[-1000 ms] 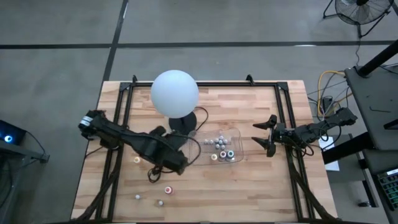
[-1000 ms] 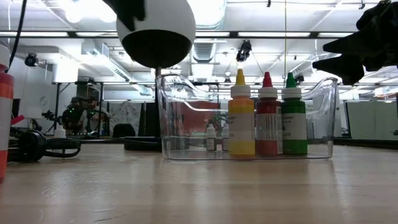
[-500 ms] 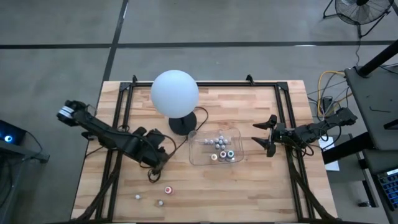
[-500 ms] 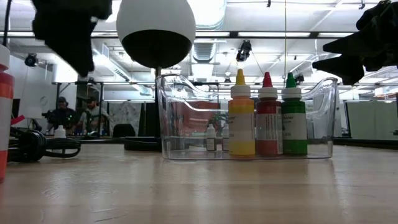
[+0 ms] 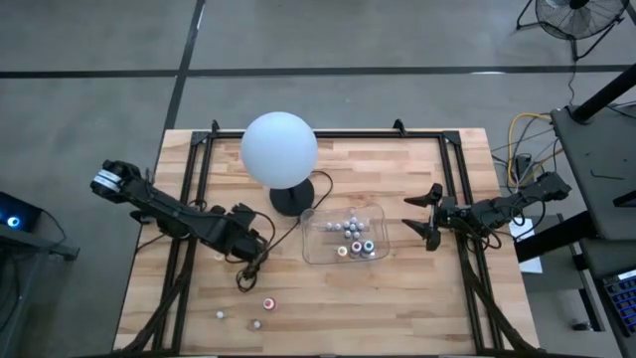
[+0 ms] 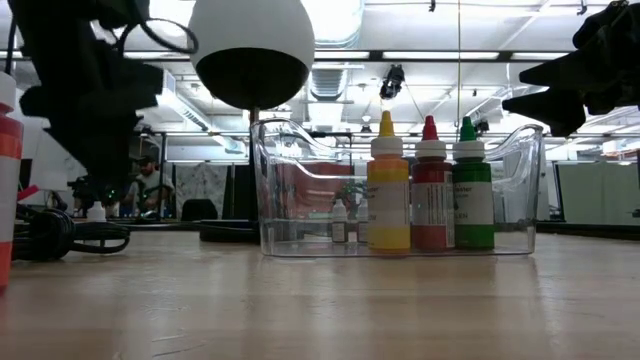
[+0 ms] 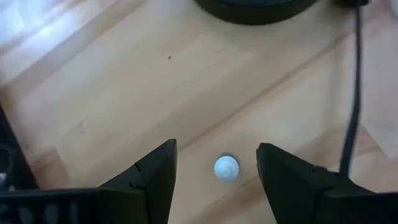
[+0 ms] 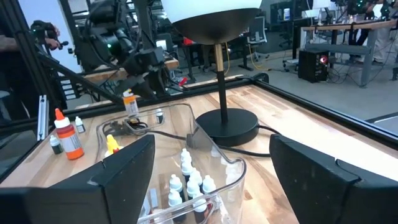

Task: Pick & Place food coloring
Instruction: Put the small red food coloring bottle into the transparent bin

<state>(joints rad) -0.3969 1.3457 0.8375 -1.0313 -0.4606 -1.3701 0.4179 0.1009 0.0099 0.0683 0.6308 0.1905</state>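
A small food coloring bottle with a white cap stands on the wood table left of the lamp base. My left gripper hangs open above it, pointing steeply down, one finger on each side of the cap and touching nothing; in the high view the left gripper covers this bottle. Several more food coloring bottles stand in the clear tray, among them yellow, red and green ones. My right gripper waits open and level, right of the tray.
A white globe lamp on a black base stands behind the tray, its cable looping near my left gripper. Three loose bottles stand toward the near edge. Black frame rails run along both sides.
My left gripper has drawn back from beside the tray toward the table's left edge and come down, rolling as it went, until it stands over the loose white-capped bottle. The bottles and the tray have kept their places.
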